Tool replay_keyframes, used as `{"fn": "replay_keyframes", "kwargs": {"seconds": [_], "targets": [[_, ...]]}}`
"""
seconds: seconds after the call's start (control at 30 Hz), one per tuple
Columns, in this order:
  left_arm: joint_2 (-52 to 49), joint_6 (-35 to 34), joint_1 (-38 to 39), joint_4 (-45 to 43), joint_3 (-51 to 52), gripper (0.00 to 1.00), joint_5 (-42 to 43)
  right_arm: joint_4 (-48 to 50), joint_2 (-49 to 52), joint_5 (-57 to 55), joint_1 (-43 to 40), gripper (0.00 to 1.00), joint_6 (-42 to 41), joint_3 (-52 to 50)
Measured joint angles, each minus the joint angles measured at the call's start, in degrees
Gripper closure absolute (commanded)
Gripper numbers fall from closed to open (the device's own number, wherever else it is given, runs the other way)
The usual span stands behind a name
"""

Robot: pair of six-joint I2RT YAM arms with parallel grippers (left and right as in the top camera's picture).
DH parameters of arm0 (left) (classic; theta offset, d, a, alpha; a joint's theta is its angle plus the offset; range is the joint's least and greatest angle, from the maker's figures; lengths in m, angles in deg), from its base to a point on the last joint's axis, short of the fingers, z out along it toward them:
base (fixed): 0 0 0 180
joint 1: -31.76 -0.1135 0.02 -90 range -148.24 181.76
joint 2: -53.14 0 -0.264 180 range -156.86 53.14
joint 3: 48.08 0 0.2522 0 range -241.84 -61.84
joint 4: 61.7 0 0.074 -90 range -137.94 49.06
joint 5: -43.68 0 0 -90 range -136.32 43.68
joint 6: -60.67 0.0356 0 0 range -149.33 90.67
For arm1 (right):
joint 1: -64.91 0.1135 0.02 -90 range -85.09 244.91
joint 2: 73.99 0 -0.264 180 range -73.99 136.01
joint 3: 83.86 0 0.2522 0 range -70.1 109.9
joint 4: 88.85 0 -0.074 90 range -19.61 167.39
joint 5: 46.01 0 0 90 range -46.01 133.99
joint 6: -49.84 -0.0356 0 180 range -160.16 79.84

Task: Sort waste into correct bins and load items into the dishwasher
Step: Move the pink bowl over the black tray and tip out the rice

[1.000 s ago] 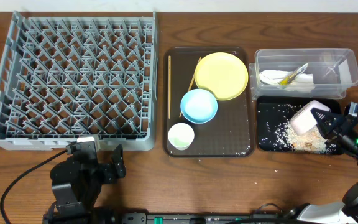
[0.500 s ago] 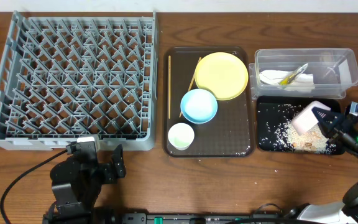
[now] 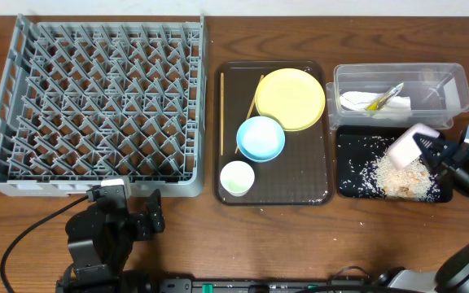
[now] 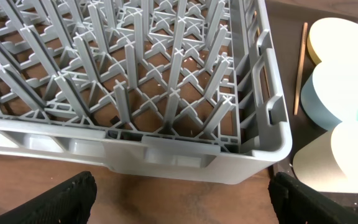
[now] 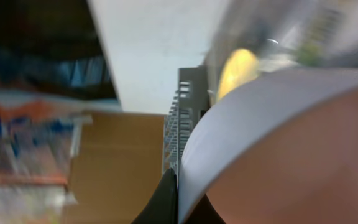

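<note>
Our right claw is clamped shut on the rim of the round white bowl, tipped over the glossy black rectangular tray where loose white rice scraps lie. We should tilt steeply, mouth inside the tray's rim. Our left claw gapes wide, empty.

Gridded grey dish rack; yellow plate; light blue bowl; white cup; white bowl; brown serving tray; black tray, white-speckled; wood-grain brown table.
</note>
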Motion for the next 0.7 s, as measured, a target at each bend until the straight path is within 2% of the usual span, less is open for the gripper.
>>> {"fn": "replay_keyframes", "kwargs": {"seconds": [0.2,0.47,0.63,0.7], "targets": [[0.0,0.0,0.0,0.0,0.0,0.10,0.0,3.1,-7.8,1.5,0.5,0.99,-5.3,0.0],[0.0,0.0,0.0,0.0,0.0,0.10,0.0,4.6,-8.0,2.7,0.6,0.99,-12.5,0.0],[0.0,0.0,0.0,0.0,0.0,0.10,0.0,11.5,-10.2,2.8,3.9,0.99,-13.7,-0.3],[0.0,0.0,0.0,0.0,0.0,0.10,0.0,16.8,-13.1,2.2,8.2,0.99,-15.8,-0.3]]}}
